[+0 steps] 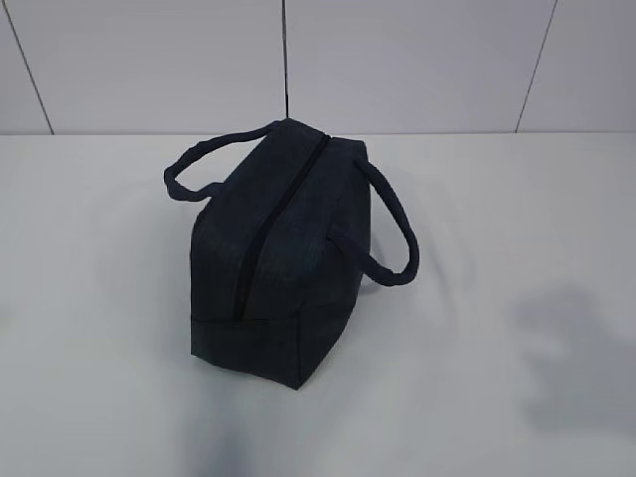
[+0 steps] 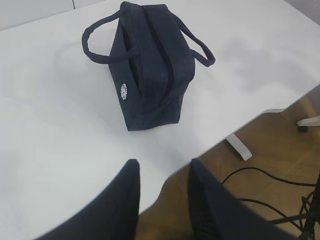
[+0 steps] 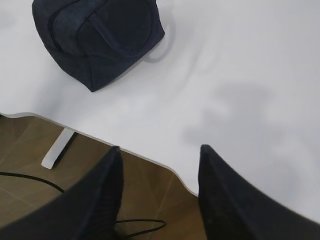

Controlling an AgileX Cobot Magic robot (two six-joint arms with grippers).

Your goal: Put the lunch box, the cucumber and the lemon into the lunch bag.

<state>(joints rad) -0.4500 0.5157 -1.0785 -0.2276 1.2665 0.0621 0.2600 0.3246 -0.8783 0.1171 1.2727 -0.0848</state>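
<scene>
The dark navy lunch bag (image 1: 288,243) stands alone in the middle of the white table (image 1: 477,397), its top zipper closed and both loop handles hanging to its sides. The left wrist view shows the lunch bag (image 2: 150,70) with a small white round logo (image 2: 124,91) on its side. The lunch bag (image 3: 97,37) fills the upper left of the right wrist view. My left gripper (image 2: 164,166) hangs open and empty over the table's near edge, well back from the bag. My right gripper (image 3: 161,150) is open and empty too. The lunch box, cucumber and lemon are out of view.
The table's front edge (image 2: 210,145) has a curved cut-out. Below it lie wooden floor (image 3: 30,145), a white table foot (image 2: 239,146) and black cables (image 2: 270,177). A tiled wall (image 1: 397,60) runs behind the table. Arm shadows (image 1: 581,353) fall at the right.
</scene>
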